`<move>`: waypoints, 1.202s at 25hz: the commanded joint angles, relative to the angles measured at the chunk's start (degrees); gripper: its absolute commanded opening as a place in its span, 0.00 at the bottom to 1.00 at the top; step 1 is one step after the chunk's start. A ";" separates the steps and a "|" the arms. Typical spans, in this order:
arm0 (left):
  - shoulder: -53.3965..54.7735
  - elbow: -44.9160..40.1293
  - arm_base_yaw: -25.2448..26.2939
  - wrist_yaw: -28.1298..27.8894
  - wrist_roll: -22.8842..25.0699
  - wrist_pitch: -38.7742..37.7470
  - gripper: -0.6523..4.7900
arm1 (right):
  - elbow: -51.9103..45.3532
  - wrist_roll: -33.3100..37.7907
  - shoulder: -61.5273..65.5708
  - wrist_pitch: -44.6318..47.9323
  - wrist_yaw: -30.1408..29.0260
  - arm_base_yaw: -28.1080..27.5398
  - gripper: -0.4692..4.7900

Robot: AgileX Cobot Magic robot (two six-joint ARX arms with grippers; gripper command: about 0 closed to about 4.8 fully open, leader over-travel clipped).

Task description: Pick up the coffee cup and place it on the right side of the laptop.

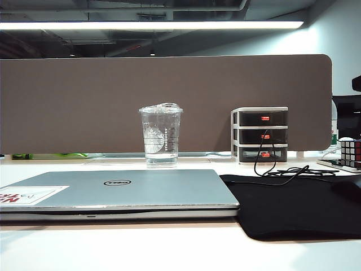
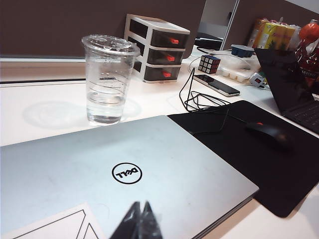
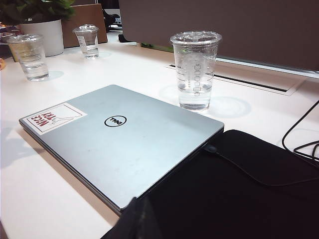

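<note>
The coffee cup (image 1: 161,135), clear plastic with a domed lid and a little water in it, stands upright on the white table just behind the closed silver laptop (image 1: 124,189). In the left wrist view the cup (image 2: 108,79) is beyond the laptop (image 2: 99,164). My left gripper (image 2: 141,205) hangs shut and empty over the lid's near edge, far from the cup. In the right wrist view the cup (image 3: 195,69) stands past the laptop (image 3: 124,139). My right gripper (image 3: 137,200) is shut and empty near the laptop's front corner. Neither gripper shows in the exterior view.
A black mat (image 1: 293,206) lies right of the laptop with a mouse (image 2: 269,132) and a black cable (image 1: 276,169) on it. Behind are a small drawer unit (image 1: 260,134), a puzzle cube (image 1: 351,152) and a phone (image 2: 217,84). Two other cups (image 3: 30,56) stand far left.
</note>
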 commanded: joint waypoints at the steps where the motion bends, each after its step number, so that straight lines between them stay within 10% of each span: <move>1: 0.00 0.11 -0.02 -0.04 -0.11 3.13 0.11 | -0.35 0.15 -0.11 0.66 -0.17 0.02 0.09; 30: 0.02 1.62 -0.15 -12.81 -11.39 10.69 0.17 | -0.35 0.15 -0.11 1.03 -0.17 0.00 0.09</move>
